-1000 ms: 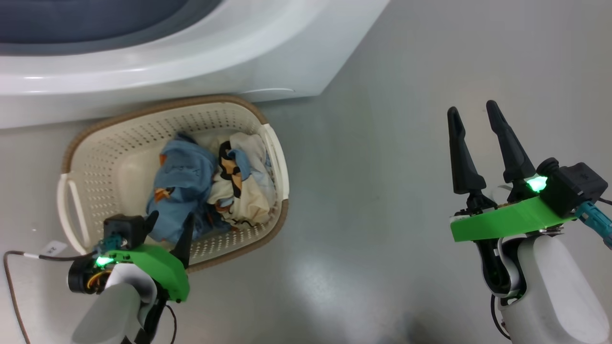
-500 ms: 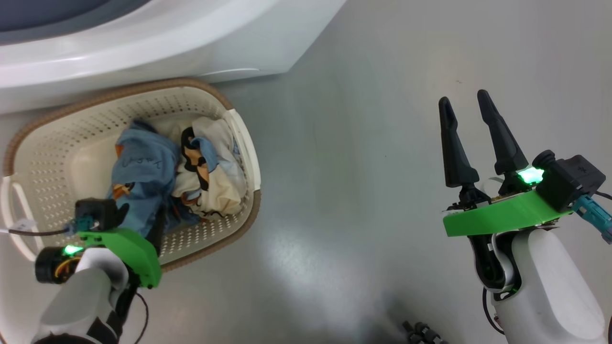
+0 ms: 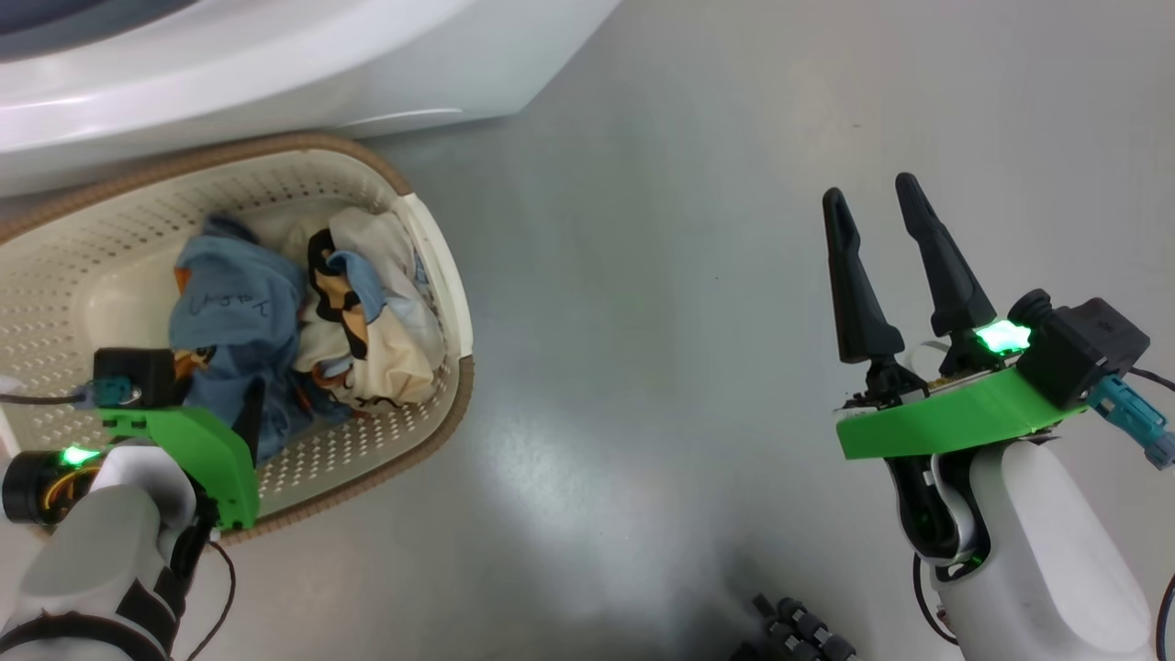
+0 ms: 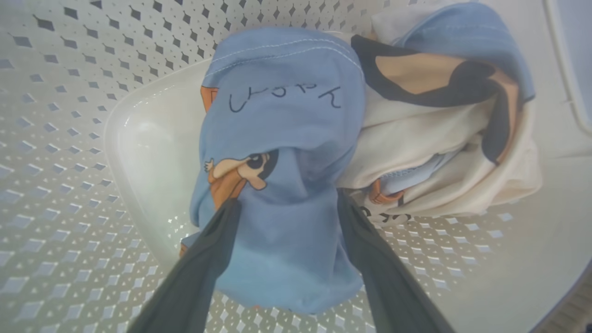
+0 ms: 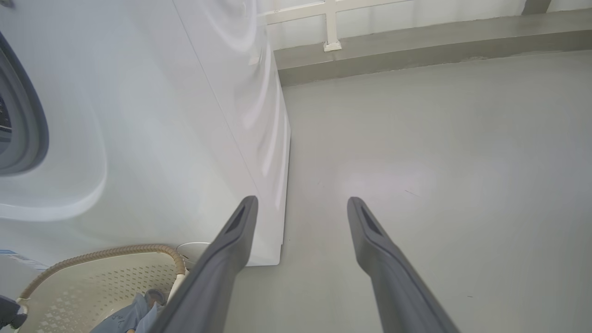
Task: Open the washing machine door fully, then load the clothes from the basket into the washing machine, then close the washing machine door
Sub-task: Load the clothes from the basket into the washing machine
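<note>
Down inside the basket [image 3: 110,248] with the left gripper [image 4: 287,203], jaws released and spread wide, astride the lower end of the light blue garment [image 4: 282,115]. Still above that cloth with both dark fingers [image 4: 199,273], one at each side, not touching it yet. Shows, in the left wrist view, black scribbled marks across the blue fabric and a small orange cartoon figure just above one fingertip. Finds the cream garment [image 4: 462,152], printed in black, blue and orange, bunched right against the blue one, on the side nearer the basket's white handle [image 3: 448,275]. Finds both clothes resting on the perforated bottom of the basket. Finds the basket itself on the grey floor [image 3: 661,321], just in front of the white washing machine [image 3: 275,64], near its front corner; cannot tell whether touching it. Holds the right gripper [image 3: 870,190] well apart from all that, above bare floor, empty, jaws released and wide. Catches, in the right wrist view, the machine's white front and side, a curve of its grey gasket [image 5: 32,138] at the left edge, and a raised grey ledge [image 5: 416,51] along the far end of the floor.
</note>
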{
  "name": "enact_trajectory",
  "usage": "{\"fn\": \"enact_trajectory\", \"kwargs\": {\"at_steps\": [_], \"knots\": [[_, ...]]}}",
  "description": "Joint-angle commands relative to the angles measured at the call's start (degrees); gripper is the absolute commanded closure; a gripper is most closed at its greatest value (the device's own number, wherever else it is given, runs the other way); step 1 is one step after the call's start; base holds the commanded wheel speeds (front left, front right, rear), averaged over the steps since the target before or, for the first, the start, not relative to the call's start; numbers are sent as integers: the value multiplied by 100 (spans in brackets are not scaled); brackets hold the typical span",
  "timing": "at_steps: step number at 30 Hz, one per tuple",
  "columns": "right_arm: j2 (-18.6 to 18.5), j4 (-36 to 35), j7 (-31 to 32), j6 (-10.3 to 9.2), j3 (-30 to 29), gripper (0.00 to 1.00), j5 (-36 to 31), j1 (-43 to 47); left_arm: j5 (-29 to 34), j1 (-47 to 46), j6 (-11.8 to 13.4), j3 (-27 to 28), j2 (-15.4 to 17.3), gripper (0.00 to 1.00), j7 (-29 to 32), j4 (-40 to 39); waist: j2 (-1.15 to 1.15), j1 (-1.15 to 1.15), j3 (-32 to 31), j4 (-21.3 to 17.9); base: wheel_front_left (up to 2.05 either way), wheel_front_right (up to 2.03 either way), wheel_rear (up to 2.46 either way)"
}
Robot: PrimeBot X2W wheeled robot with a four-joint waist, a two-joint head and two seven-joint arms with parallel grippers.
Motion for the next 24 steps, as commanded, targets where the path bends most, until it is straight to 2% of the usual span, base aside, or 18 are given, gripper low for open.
{"fn": "enact_trajectory", "kwargs": {"at_steps": [1,13,14,15,16,17,18,24], "knots": [[10,-152,-51,26,126,0,70,-14,-4,0,43,65,204,0,70,13,0,0,37,-36,0,0,0],[10,-204,-51,26,252,0,141,-67,19,-152,34,-95,311,0,504,36,0,0,192,-135,0,0,0],[10,-208,-51,26,261,0,147,-73,21,-163,29,-111,323,5,542,37,0,0,204,-144,0,0,0],[10,-213,-51,26,268,0,153,-79,22,-176,24,-126,335,58,575,37,0,0,219,-152,0,0,0],[10,-218,-51,26,274,0,158,-85,25,-190,19,-144,345,79,603,38,0,0,231,-158,0,0,0],[10,-218,-51,26,274,0,158,-85,25,-190,19,-144,345,79,603,38,0,0,231,-158,0,0,0],[10,-221,-51,26,278,0,161,-92,27,-204,13,-162,353,100,625,38,0,0,240,-161,0,0,0],[10,-228,-51,26,272,0,168,-134,9,-277,-14,-238,372,100,668,40,0,0,247,-162,0,0,0]]}}
